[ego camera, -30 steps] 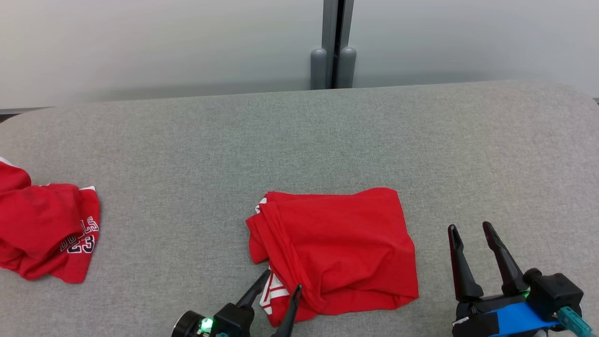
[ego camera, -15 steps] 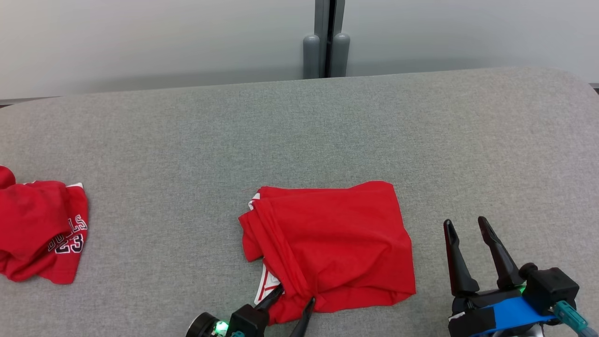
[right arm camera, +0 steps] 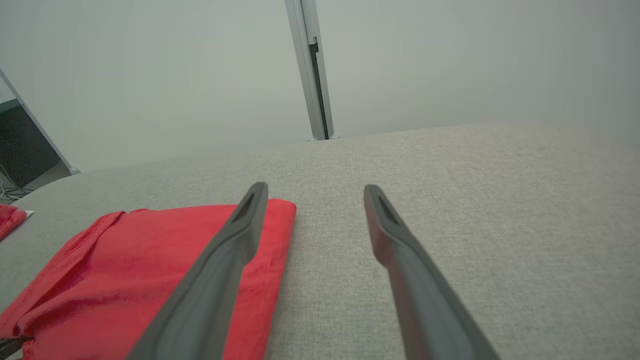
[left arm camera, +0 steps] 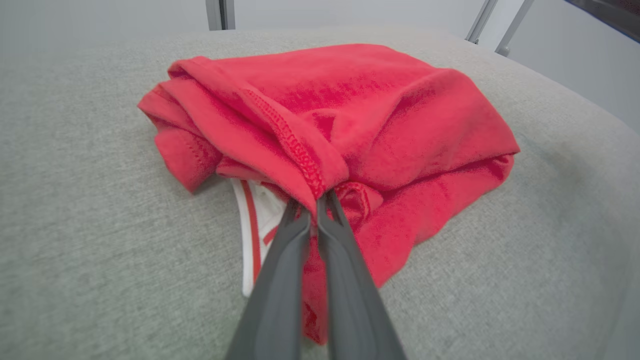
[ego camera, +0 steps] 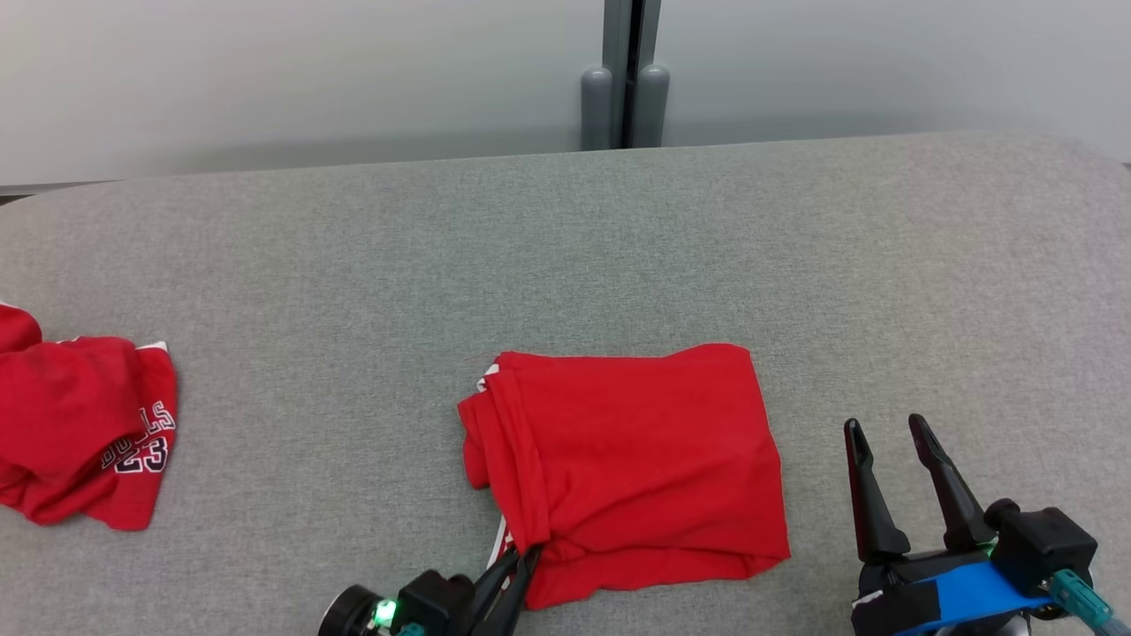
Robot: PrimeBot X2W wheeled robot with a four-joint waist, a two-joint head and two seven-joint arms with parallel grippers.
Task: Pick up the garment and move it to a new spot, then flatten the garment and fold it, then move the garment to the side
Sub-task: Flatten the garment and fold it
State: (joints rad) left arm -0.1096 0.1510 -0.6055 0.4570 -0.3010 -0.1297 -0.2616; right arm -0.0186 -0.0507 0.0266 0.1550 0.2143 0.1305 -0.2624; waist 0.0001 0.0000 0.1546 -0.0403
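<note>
You have two red garments on one grey table (ego camera: 565, 265): a folded garment (ego camera: 636, 459) and a crumpled garment (ego camera: 79, 433). You see two grippers, the left gripper (ego camera: 521, 565) and the right gripper (ego camera: 885, 427), and two rounded grey posts (ego camera: 598, 106) behind.

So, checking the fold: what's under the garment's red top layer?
A white red-striped piece pokes out under the folded red garment at its near-left corner; anything deeper is covered.
</note>
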